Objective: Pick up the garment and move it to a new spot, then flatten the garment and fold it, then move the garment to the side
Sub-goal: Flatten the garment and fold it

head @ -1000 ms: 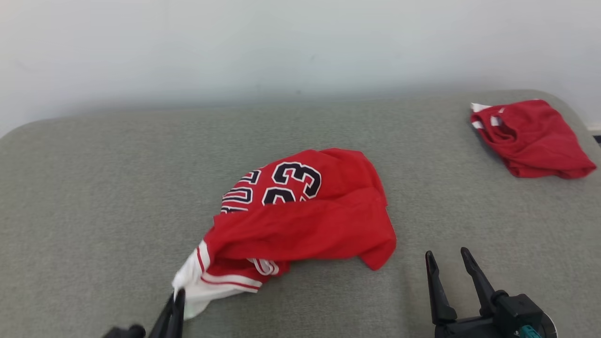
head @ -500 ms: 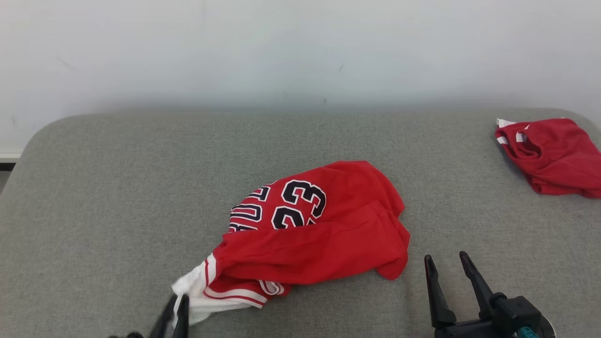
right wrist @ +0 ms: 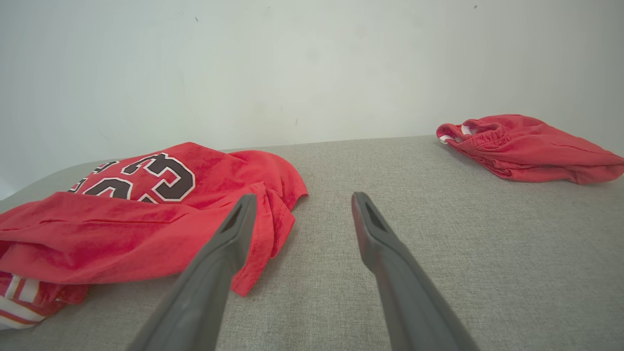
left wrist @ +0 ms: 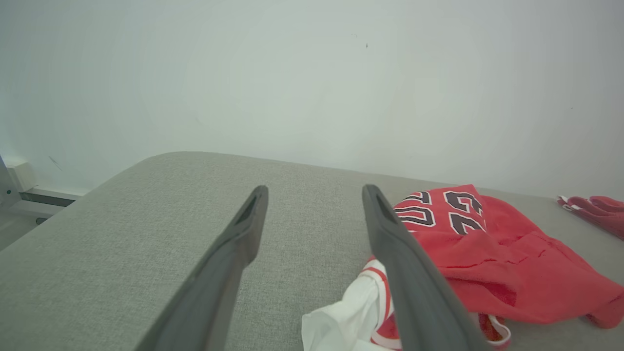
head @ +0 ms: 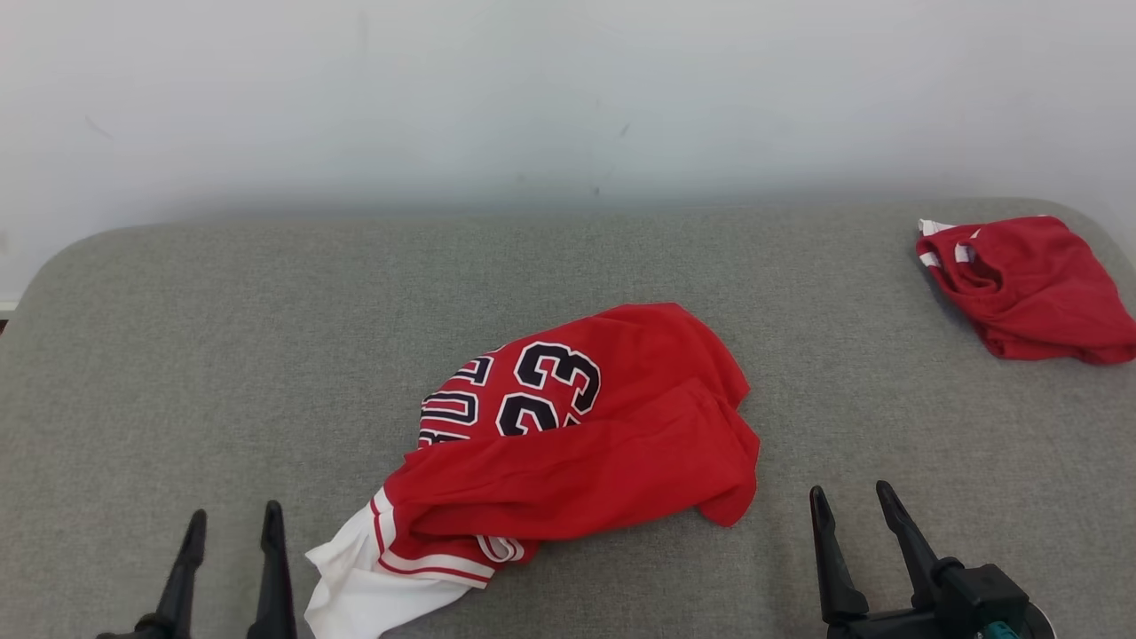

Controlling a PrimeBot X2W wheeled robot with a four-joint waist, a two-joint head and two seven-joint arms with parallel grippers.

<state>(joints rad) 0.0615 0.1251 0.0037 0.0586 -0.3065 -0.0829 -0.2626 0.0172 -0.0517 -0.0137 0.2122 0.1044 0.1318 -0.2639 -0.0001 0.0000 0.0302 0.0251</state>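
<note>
Red number-23 jersey point(head: 568, 435) lies crumpled at mid-frame on the grey fabric counter point(head: 177, 355), its long axis running lower left to upper right, white hem corner point(head: 355, 595) just right of your left pincer point(head: 233, 512), which like your right pincer point(head: 849, 488) stands apart and empty.

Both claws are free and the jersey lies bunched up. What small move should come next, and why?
Probably move the left claw onto the white hem corner beside it and close. The jersey lies doubled over on the grey cushion, both claws stand open and empty, and the right claw sits near its red corner, so spreading it flat likely starts there.
</note>
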